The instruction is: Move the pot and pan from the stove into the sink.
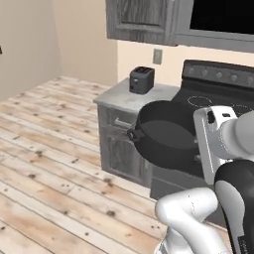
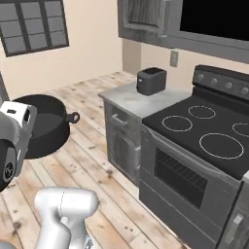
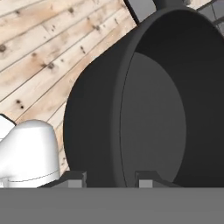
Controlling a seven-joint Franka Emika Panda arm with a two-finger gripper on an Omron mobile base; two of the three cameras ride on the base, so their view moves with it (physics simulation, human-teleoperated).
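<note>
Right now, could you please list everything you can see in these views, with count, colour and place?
pot: one, dark grey, held in the air off the stove, over the wood floor, tilted.
stove: one, black glass top with white-ringed burners, no cookware seen on it.
toaster: one, black, on the grey counter beside the stove.
counter: one, grey, left of the stove, cabinet below.
upper cabinets: grey, on the wall above.
window: one, dark panes, far wall.
wall outlet: one, grey, behind the toaster.
floor: pale wood planks.
pincer: one, dark fingers shut on the pot wall.
</note>
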